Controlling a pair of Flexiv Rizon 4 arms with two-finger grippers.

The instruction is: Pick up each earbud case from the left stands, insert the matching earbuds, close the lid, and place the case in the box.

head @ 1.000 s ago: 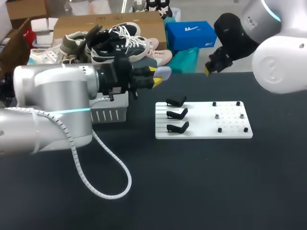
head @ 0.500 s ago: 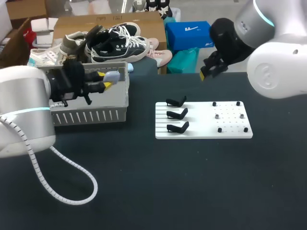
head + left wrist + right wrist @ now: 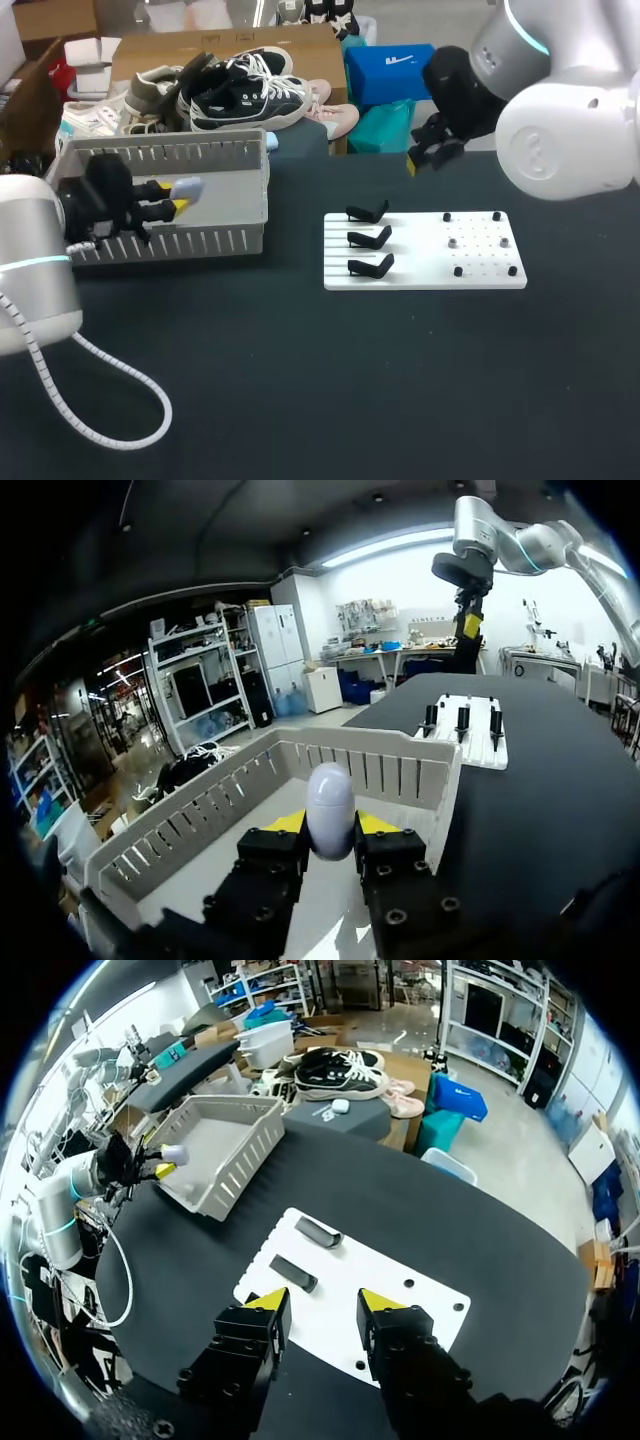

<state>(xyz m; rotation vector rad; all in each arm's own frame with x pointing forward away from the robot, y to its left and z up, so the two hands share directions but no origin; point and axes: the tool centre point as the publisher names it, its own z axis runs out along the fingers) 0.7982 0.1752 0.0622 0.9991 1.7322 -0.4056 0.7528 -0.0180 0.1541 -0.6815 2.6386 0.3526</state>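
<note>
**Item: earbud case (image 3: 330, 798).** One piece, pale bluish-white, egg-shaped, with a smooth glossy shell. No lid seam can be made out, so whether the lid is fully shut cannot be told.

**Location.** The case is clamped between the two yellow-tipped fingers of the left gripper (image 3: 330, 825), one finger on each flank. Its rounded end sticks out ahead of the tips. The open box (image 3: 385, 772), a pale slatted bin, lies under and ahead of the fingers. The case hangs above the box floor and touches neither floor nor walls.

**Handling (judged).**
- Weight: probably light.
- Shell: rigid, not compressible.
- Grip risk: the curved, polished sides give the pads little to bite on, so the case may squirt forward or twist if squeezed near the narrow end.
- Best hold: across the widest part of the body, as here, with flat contact on both flanks.
- Fragility: the hinge and lid are likely the weak parts. A low release onto the box floor is safer than a drop.
- On release: the rounded shape may roll once let go.

**Associated items.**
- Right gripper (image 3: 322, 1312): fingers spread apart, nothing between them.
- White board (image 3: 420, 1332): lies on the black table below and just ahead of the right gripper's tips.
- Stands (image 3: 370, 238): three, black, in a row on the board's left part. None carries a case.

**Status (judged).** The last placing step is in hand. The case is over the box but not yet set down.
</note>
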